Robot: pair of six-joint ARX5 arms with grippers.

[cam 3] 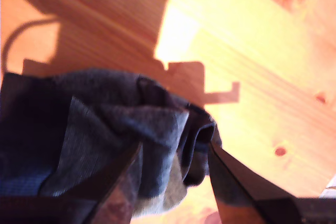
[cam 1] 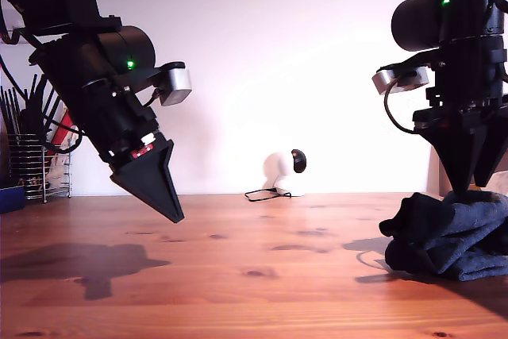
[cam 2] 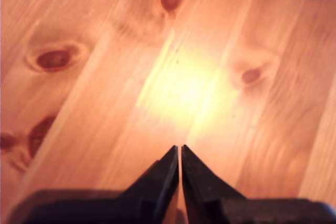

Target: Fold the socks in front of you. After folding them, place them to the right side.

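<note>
socks [cam 1: 451, 236] sit in one bunched heap on the wooden table [cam 1: 238, 260], at the exterior view's right edge, and every other place here is told from that heap. my second gripper [cam 1: 468, 190] stands straight above the heap with its tips pressed into the top folds; in its wrist view the jaws stand apart with a thick wad of heathered knit [cam 3: 131, 135] between them, though blur keeps me from saying whether they are pinching the cloth or only straddling it. my first gripper [cam 1: 176, 217] hangs well apart from the heap, toward the exterior view's left, tilted down over bare boards, its jaws drawn together to a thin slit [cam 2: 180, 153] with nothing in them. behind the heap, near the wall, lies a small white device with a cable [cam 1: 278, 174]. i judge the fabric light, limp and stretchy: it will sag from any single pinch and slump, not keep a crease, so a grip through several layers at the thick middle of the bundle looks safer than a loose edge, which could let one sock slip free.
</note>
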